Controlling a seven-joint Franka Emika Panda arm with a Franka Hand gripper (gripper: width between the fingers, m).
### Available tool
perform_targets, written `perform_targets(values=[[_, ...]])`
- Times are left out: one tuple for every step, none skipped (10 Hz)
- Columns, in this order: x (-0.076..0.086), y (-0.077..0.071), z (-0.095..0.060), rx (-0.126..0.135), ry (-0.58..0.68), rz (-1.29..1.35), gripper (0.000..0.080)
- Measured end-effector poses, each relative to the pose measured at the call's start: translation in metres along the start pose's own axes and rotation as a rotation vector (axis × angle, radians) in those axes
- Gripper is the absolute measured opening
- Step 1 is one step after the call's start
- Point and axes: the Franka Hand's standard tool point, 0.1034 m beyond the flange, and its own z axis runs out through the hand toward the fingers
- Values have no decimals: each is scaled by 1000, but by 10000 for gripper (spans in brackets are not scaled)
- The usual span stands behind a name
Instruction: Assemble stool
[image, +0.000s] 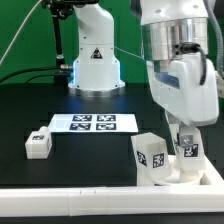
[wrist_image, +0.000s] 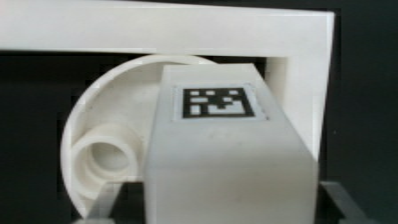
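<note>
The step in hand looks like fitting a leg into the stool's seat. In the wrist view the pincer (wrist_image: 214, 205) is closed narrowly on the held leg (wrist_image: 214, 150), whose tag faces the camera. The round seat (wrist_image: 103, 130) lies just behind it, pushed against the white L-shaped bar (wrist_image: 178, 35). A round socket (wrist_image: 107, 156) in the seat shows beside the held leg, not under it, but in the exterior view the leg's foot is down in the seat, so I judge the leg is seated. The next move calls for turning the leg in its own socket and then letting go, while the bar braces the seat. In the exterior view a second leg (image: 150, 157) stands just beside the pincer, close to the bar's corner, and a loose leg (image: 38, 144) lies on the bench (image: 30, 110), well away from that corner. The legs and the bar hide most of the seat in that view. Whether the second leg is already fixed cannot be told. The pincer's fingertips show at the wrist view's bottom edge, on both sides of the leg.
</note>
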Motion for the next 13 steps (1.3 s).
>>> perform_targets(values=[[-2,0,0,0,-12,185,337],[-3,-1,0,9,-22,301,337],[-3,-4,1,68,-54,478,337],[-3,-3,1,109,-80,545,337],[-4,-2,1,103,-77,508,337],[-4,-2,1,102,-75,501,412],[-4,-2,2,102,-74,486,412],[-5,-1,1,99,-73,426,597],[-11,1,-6,70,-85,343,634],[-15,-4,-18,86,-94,222,645],[-19,-8,-29,107,-97,84,645],[-22,-10,-37,118,-97,-68,649],[-22,-12,-41,132,-89,-226,649]])
